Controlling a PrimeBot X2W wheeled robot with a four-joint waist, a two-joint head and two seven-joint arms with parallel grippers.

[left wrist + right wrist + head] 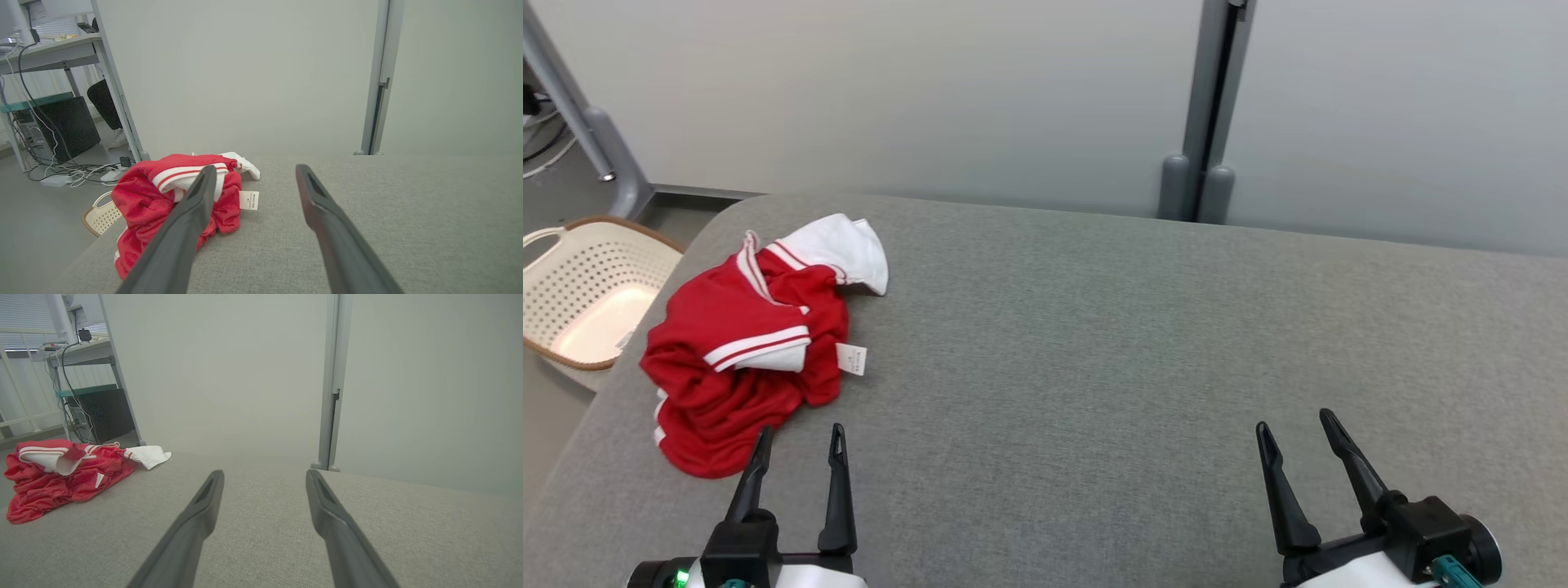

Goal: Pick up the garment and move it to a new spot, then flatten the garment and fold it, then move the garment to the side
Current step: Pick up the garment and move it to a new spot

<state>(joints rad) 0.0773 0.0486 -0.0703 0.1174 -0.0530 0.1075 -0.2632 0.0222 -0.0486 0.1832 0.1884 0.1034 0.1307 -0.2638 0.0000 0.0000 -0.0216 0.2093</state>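
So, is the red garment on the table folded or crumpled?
Crumpled. The red garment lies in a bunched heap on the grey table, with uneven creases, a white part sticking out and its label exposed.

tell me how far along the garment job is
Nothing looks done: the red and white garment lies crumpled near the table's left edge. Nothing is in hand: left gripper and right gripper hover with jaws open, empty. Pickup, flattening, folding and moving aside remain.

Pale grey partition wall [931, 98] with grey post [1213, 106]; desk [53, 48] and black computer tower [69, 126] at left; grey floor [36, 228].
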